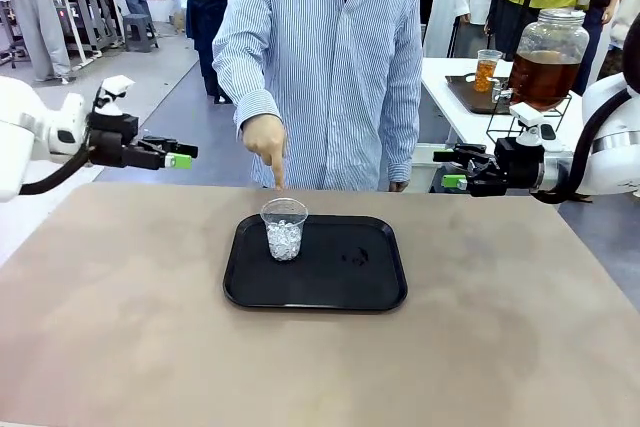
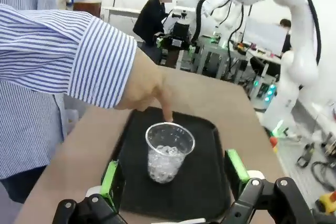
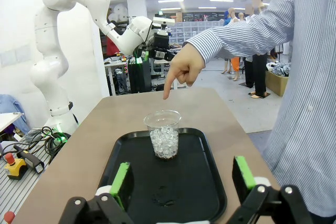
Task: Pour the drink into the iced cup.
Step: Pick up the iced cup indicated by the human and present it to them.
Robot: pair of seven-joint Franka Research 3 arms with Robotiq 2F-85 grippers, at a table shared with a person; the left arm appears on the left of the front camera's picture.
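The iced cup (image 1: pixel 284 229), clear plastic with ice at its bottom, stands upright on the left part of a black tray (image 1: pixel 360 282). A person's hand (image 1: pixel 265 142) points a finger down at its rim from behind. Amber-brown drink fills a large glass jar (image 1: pixel 548 57) on a white side table at the far right. My left gripper (image 1: pixel 188 155) hovers open above the table's far left, away from the cup. My right gripper (image 1: pixel 445 169) hangs open at the far right. The left wrist view has the cup (image 2: pixel 169 150) ahead of open fingers (image 2: pixel 110 177). The right wrist view shows the cup (image 3: pixel 164 135) beyond open fingers (image 3: pixel 242 174).
A small cup of orange-brown liquid (image 1: pixel 487 69) stands on a dark tray beside the jar. The person in a striped shirt (image 1: pixel 330 57) stands at the table's far edge. A small wet spot (image 1: pixel 353 258) marks the tray right of the cup. Bare tabletop (image 1: pixel 120 327) surrounds the tray.
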